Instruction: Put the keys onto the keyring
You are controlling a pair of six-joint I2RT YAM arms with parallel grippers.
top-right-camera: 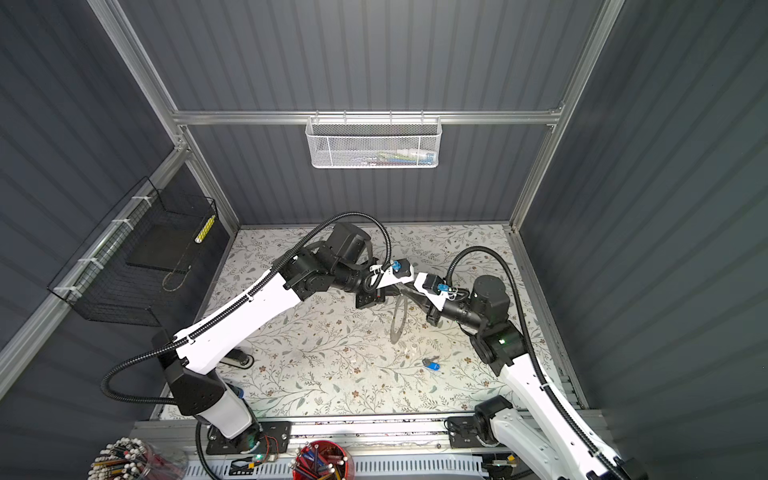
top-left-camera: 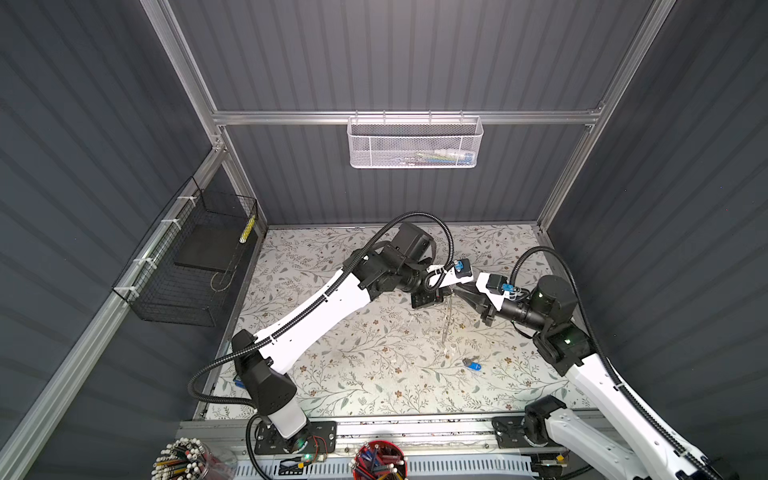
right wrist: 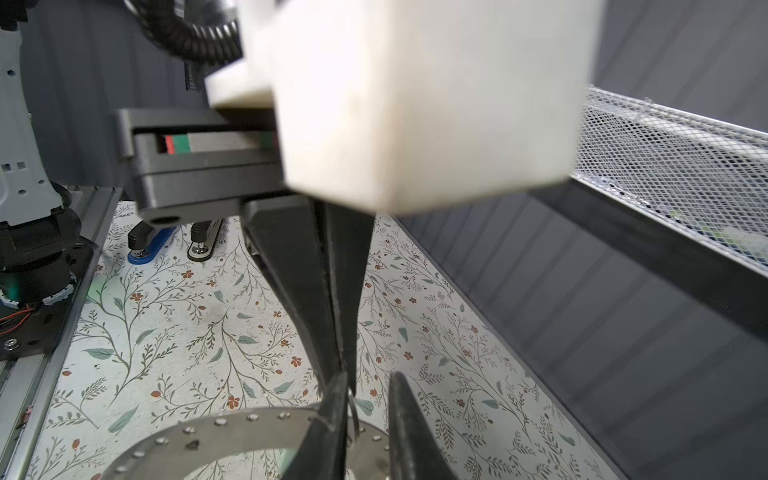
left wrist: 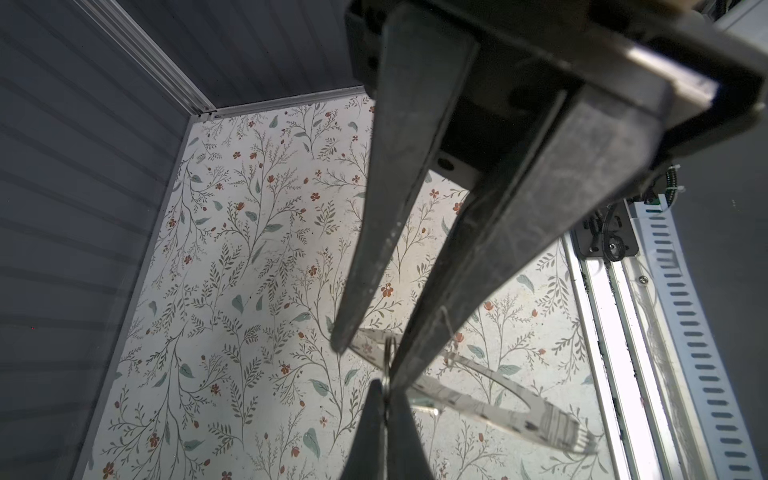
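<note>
Two grippers meet above the table. The left gripper is clamped on the keyring, which hangs below it. The right gripper has a narrow gap around a small wire loop, right at the band; pinched or not, can't tell. Best to hold the ring steady and feed the loop on squarely. The blue key lies on the table, well apart from both.

Frame edge cuts keyring — stapler half hidden.

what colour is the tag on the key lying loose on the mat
Bright blue; the tag shows best in a top view.
</note>
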